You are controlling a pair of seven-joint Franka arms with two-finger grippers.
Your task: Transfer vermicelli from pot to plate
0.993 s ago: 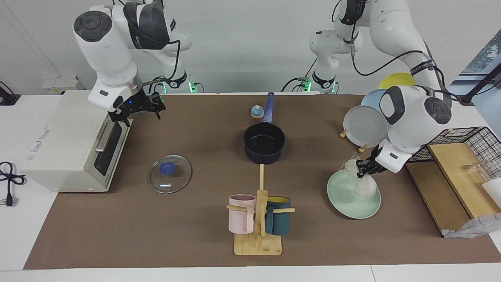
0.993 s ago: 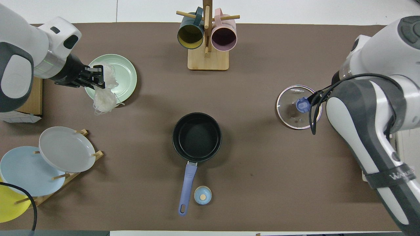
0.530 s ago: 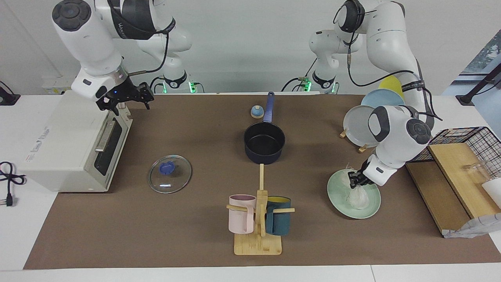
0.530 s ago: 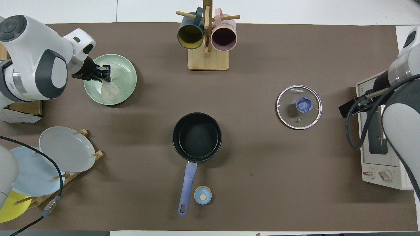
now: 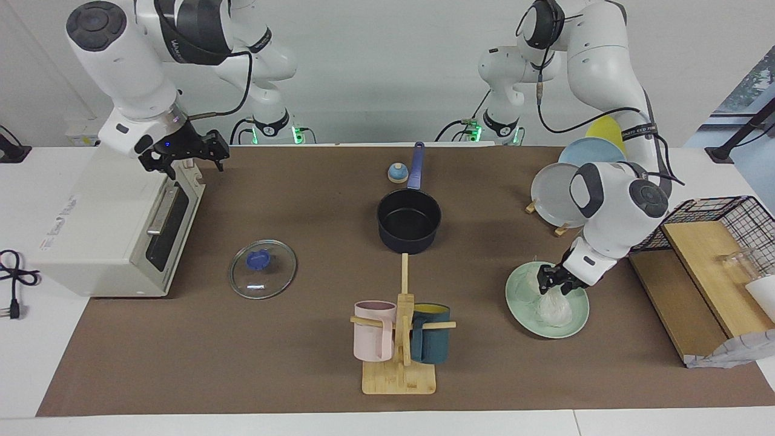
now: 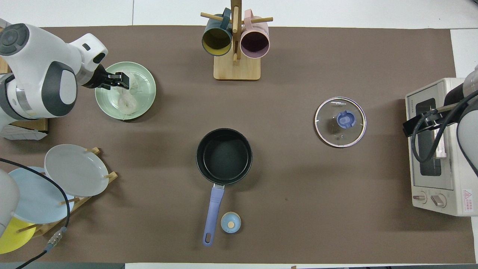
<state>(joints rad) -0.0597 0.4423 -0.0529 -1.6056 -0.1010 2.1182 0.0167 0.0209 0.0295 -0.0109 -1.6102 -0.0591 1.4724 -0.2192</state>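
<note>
Both robot arms are big, round and shiny white, with dark grey rings and caps at the joints. Thin black cables loop along them. Small white letters sit on the dark bands. Each arm ends in a little black claw hand. Tiny green lights glow on the two white bases.

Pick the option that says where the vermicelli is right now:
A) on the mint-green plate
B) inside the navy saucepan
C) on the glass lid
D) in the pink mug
A: the whitish vermicelli lies on the mint-green plate under the left gripper, while the navy saucepan shows only its bare black inside.
</note>
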